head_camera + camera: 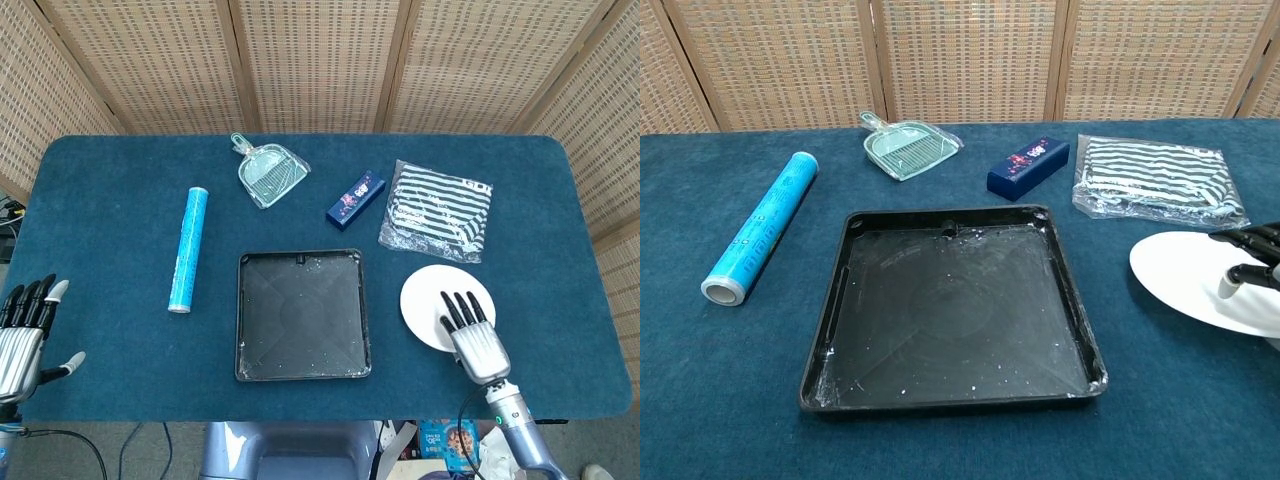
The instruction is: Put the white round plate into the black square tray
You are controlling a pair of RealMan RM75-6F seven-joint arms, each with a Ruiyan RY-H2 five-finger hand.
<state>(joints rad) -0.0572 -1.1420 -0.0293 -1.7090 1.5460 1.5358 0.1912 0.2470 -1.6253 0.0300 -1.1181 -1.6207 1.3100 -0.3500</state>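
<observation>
The plate (432,303) is white, round and flat. It lies on the blue cloth table (100,200), right under the fingers of the right hand (476,340). That hand lies over the near right part of the plate with its fingers straight and a little apart. In the chest view the plate (1185,280) looks tipped up a bit on the hand's side, so the hand may have a hold on the rim. I cannot tell if a thumb is under it.

The plate looks thin and hard, and I think it is light. It looks smooth, so it could slip. If it is china, it could break if dropped. It is too flat to grab from the top, so the best place to hold it is the rim, with the thumb under and the fingers on top.

The tray (302,315) is just to the left of the right hand, close to the plate but not touching it. It is black and square with a low wall and round corners. It has white specks in it and looks like stiff plastic. It looks wide enough for the plate.

The left hand (22,335) is far off to the left, at the table's edge. Its fingers are spread and it holds nothing.
</observation>
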